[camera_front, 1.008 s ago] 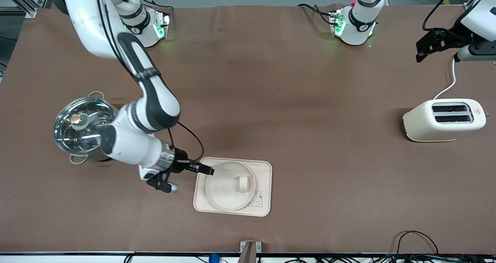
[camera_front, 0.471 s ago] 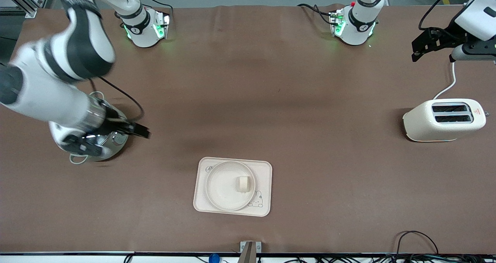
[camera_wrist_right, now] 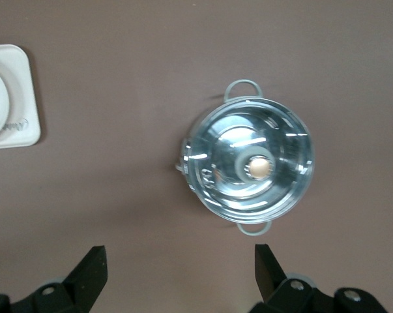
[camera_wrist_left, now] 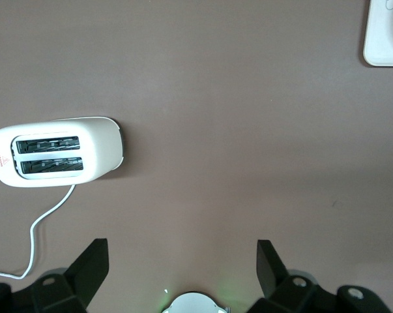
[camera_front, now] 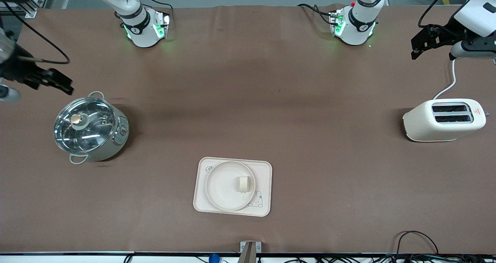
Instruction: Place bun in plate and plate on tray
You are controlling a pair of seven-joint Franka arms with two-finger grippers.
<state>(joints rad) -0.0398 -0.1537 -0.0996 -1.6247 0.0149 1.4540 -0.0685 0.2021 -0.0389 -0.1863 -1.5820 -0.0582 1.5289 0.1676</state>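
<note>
The front view looks down on the whole counter (camera_front: 248, 100). Both wrist views look down from high, each showing a different tray (camera_front: 263, 208) (camera_wrist_left: 385, 45) (camera_wrist_right: 14, 137) corner.

A plain brown tabletop (camera_front: 271, 100) carries a cream rectangular tray (camera_front: 263, 170) printed with a small rabbit drawing, a round cream-white unmarked plate (camera_front: 221, 189), a pale cream puck-shaped bun (camera_front: 243, 184), a shiny silver lidded pot (camera_front: 89, 129) and a cream-white toaster (camera_front: 443, 120) with dark slots.

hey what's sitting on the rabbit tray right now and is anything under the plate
The round plate sits on the tray, and the bun rests in the plate. The plate hides the tray surface beneath it, so anything under it cannot be seen.
</note>
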